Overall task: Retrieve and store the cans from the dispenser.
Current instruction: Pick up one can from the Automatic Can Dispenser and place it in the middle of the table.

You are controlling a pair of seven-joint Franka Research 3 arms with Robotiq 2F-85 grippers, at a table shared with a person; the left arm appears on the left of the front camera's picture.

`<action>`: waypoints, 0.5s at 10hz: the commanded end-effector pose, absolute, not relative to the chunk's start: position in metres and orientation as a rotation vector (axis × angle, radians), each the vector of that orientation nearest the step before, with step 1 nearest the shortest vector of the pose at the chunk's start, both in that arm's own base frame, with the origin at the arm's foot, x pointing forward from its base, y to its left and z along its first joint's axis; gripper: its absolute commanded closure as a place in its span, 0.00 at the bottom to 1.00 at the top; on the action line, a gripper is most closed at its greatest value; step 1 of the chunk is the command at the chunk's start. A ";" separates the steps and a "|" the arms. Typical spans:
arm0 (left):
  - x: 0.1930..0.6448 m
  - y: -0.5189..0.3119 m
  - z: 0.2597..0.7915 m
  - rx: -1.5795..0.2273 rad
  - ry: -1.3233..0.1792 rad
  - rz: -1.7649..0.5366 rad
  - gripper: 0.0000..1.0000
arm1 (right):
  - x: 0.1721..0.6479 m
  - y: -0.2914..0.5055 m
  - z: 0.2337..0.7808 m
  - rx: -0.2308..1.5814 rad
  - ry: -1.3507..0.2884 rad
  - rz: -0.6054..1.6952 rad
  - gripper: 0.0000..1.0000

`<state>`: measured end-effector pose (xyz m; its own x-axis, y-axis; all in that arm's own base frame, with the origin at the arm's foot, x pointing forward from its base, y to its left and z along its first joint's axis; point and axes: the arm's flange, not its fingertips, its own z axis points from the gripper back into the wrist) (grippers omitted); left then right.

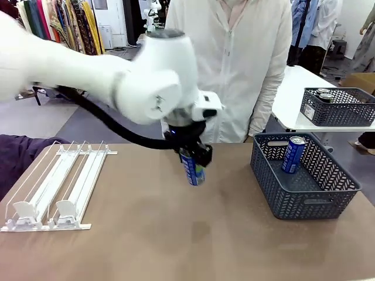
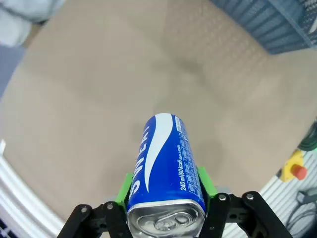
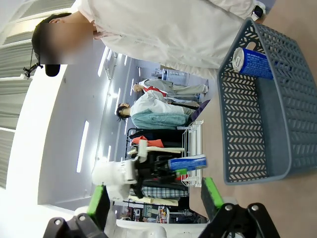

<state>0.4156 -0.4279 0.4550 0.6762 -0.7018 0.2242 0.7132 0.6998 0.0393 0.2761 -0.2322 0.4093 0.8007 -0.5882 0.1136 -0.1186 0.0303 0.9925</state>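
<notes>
1. Table [image 1: 176, 246]: tan top, shared w/ person standing at far side. Work surface for all below.
2. Left arm, white, reaching in from left across mid-table; carries item 5 over bare tabletop, roughly midway btwn rack and basket, presumably en route to basket.
3. Dispenser [image 1: 55, 187]: white/clear rack, near left. Lanes run near-to-far; pusher tabs sit at near end. No cans seen in lanes, so likely nothing left to pull.
4. Basket [image 1: 304, 202]: dark grey mesh, right side of table. Storage spot by the look of it. Holds one blue can [image 1: 293, 154] leaning against far wall, silver top up, axis tilted a little off vertical.
5. Left gripper [image 1: 193, 161]: jaws closed tight on held can [image 1: 192, 168], green pads on opposite sides of body near top end (wrist view). Blue can; long axis runs along fingers, top toward wrist, base toward table; hangs near-upright, slightly tilted. Side grip keeps base free for setting down.
6. Right gripper [image 3: 153, 198]: jaws spread wide, nothing btwn pads; points level across table toward left arm.
</notes>
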 end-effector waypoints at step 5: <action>0.479 -0.474 0.385 0.123 -0.080 -0.799 1.00 | 0.274 -0.232 0.413 1.521 -0.577 -0.392 0.00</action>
<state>0.4732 -0.4709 0.3781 0.6679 -0.7434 0.0355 0.7325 0.6651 0.1449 0.2761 -0.2322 0.4093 0.8008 -0.5881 0.1137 -0.1187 0.0303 0.9925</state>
